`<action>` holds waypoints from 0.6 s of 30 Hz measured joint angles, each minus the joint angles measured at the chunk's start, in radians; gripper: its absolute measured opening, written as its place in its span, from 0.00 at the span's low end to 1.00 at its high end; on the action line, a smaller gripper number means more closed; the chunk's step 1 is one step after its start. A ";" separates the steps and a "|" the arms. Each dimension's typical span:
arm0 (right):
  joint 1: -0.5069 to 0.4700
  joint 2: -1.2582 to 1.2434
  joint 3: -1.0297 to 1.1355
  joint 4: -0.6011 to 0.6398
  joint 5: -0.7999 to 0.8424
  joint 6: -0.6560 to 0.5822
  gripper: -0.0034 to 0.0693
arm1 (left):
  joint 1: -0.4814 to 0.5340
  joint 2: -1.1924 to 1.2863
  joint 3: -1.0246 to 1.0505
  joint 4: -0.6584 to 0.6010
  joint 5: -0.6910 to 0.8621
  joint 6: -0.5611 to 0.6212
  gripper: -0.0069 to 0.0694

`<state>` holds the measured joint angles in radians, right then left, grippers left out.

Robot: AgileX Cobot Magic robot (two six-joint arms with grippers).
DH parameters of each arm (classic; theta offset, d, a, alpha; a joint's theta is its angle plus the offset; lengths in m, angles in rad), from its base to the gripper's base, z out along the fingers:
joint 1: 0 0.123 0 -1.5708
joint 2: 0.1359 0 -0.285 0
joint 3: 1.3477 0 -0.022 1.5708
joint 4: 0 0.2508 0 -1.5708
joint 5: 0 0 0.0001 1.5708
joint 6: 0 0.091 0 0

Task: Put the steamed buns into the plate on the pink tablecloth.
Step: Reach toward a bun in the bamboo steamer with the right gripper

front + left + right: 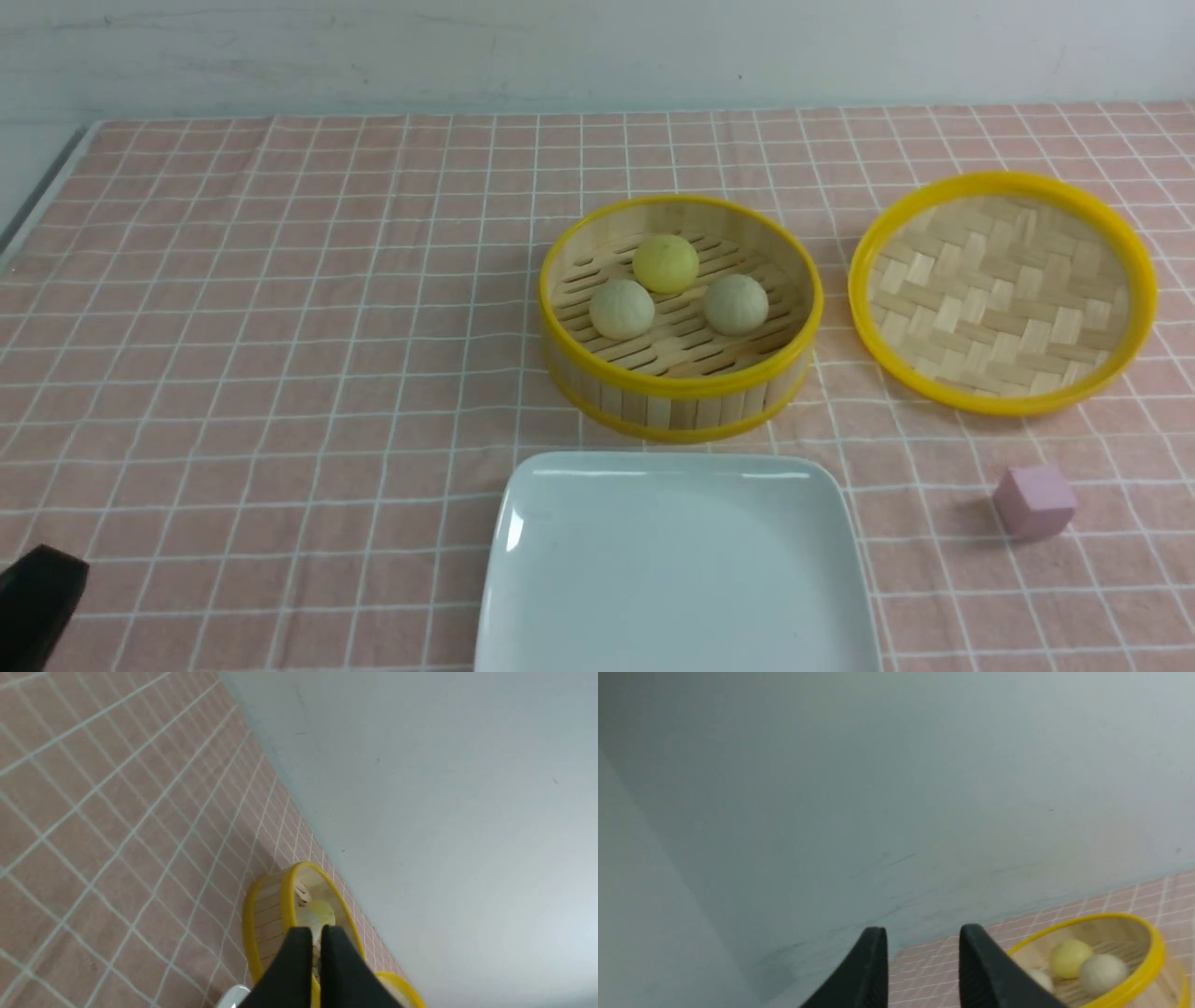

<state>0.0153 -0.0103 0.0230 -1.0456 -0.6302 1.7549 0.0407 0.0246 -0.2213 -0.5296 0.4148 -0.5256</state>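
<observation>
Pink tablecloth (280, 327), far left: the left end effector (315, 930) is raised, pinched nearly shut on nothing. Centre, three steamed buns (666, 263) lie in the bamboo steamer (681, 392), just behind the plate (672, 560). The right end effector (923, 928), jaws apart and seemingly raised, should drop straight over one bun, clearing the rim.

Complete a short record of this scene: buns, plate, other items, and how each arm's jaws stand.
steamed buns: three, one yellow and two beige, inside the steamer basket
plate: empty, nearer the robot than the basket, on the pink tablecloth
lid: flat on the cloth, right of the basket
pink cube: right of the plate
left jaws: shut, empty
right jaws: open, empty
</observation>
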 joint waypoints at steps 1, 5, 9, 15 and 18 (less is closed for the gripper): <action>0.000 0.000 0.000 0.000 -0.003 0.004 0.38 | 0.000 0.005 -0.006 0.001 0.000 0.005 0.12; 0.000 0.000 -0.001 -0.011 0.079 0.083 0.31 | 0.000 0.148 -0.143 0.019 0.113 0.137 0.09; 0.000 0.004 -0.085 -0.097 0.255 0.104 0.12 | 0.000 0.321 -0.293 0.037 0.234 0.260 0.09; 0.000 0.201 -0.322 -0.491 0.333 0.290 0.03 | 0.000 0.640 -0.509 0.045 0.441 0.394 0.09; 0.000 0.461 -0.451 -0.664 0.204 0.442 0.03 | 0.000 0.826 -0.603 0.049 0.539 0.486 0.09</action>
<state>0.0151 0.4504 -0.4278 -1.7098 -0.4263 2.1972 0.0407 0.8502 -0.8239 -0.4806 0.9541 -0.0394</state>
